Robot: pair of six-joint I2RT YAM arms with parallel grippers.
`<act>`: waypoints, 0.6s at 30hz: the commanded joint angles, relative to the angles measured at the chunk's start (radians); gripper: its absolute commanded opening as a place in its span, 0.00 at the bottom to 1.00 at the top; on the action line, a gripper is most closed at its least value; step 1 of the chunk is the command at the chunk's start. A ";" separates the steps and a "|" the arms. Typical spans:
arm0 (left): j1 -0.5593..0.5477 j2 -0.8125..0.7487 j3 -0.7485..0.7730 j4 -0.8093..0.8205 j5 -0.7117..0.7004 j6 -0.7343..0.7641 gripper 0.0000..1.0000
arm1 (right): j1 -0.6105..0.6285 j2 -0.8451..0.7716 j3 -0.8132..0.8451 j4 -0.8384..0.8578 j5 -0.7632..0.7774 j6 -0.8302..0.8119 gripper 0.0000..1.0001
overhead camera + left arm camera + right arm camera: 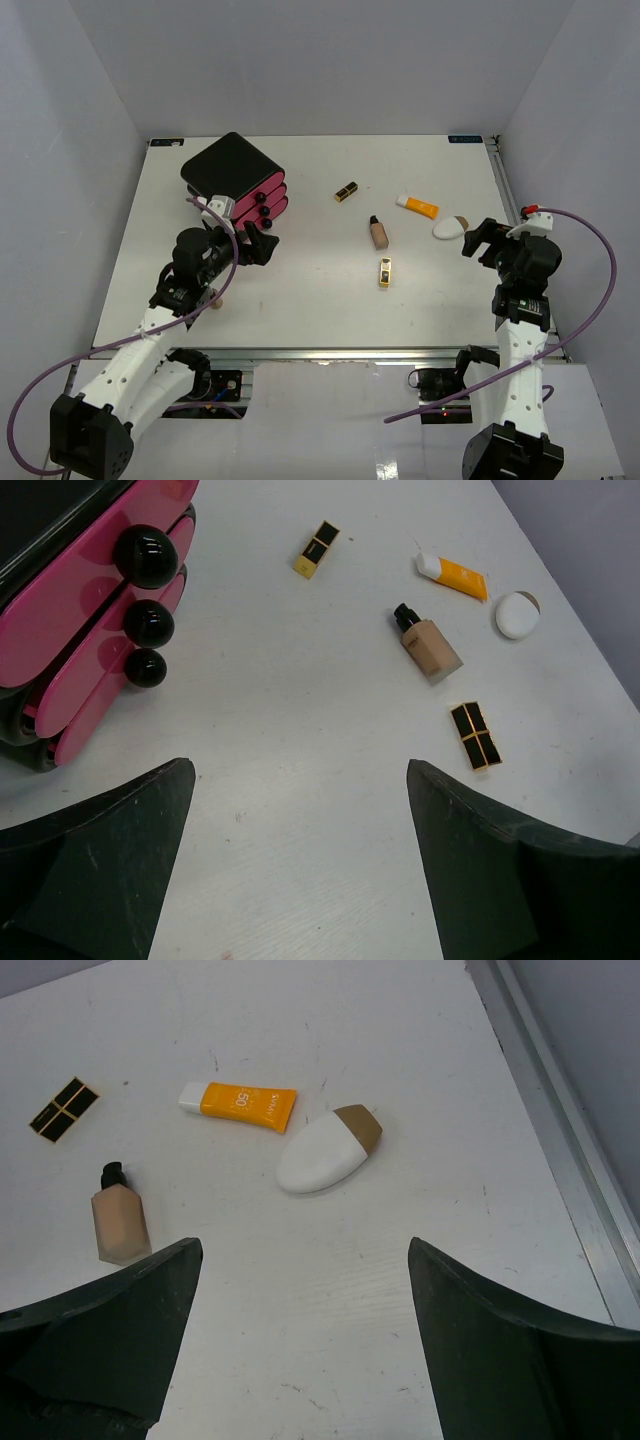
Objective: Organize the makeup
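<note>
Makeup lies on the white table (310, 290): a black-and-gold lipstick (346, 191) at the back, a beige black-capped foundation bottle (379, 232), a second lipstick (385, 272) nearer, an orange white-capped tube (417, 206) and a white oval puff (451, 227). My left gripper (259, 244) is open and empty just in front of the black box with pink drawers (236, 178). My right gripper (477, 240) is open and empty, just right of the puff. The right wrist view shows the puff (325, 1150), the tube (240, 1106), the bottle (119, 1222) and a lipstick (65, 1109).
The drawers carry three black round knobs (148, 558) and are closed. A metal rail (505, 190) runs along the table's right edge. Grey walls enclose the table on three sides. A purple cable (590, 300) loops beside each arm.
</note>
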 commanded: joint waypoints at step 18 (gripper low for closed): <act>-0.130 0.229 0.255 -0.274 -0.578 -0.282 0.98 | -0.004 -0.064 -0.042 -0.080 -0.677 -0.519 0.90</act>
